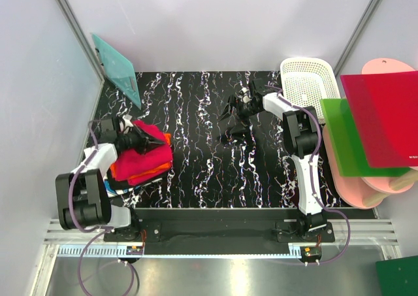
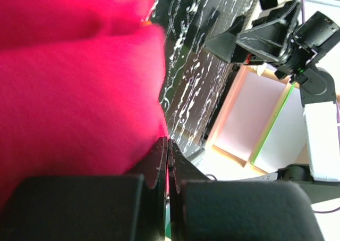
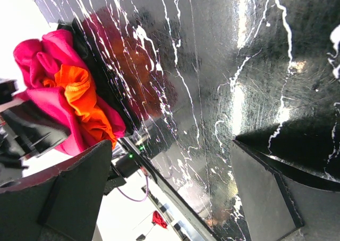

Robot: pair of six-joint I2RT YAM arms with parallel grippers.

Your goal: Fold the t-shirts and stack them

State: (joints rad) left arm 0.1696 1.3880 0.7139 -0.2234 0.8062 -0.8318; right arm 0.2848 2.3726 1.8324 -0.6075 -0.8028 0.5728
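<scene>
Red-and-orange cloth t-shirts (image 1: 145, 160) piled at left edge of table (image 1: 202, 178). Left gripper (image 1: 140, 138) moves above pile's far top, jaws closed; pinch unclear. Right gripper (image 1: 238, 106) spread wide, empty, far-centre, well right of pile. Left arm nearer.

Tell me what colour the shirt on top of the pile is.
The top t-shirt is crimson-pink red, with orange showing beneath it; the top external view shows it best.
</scene>
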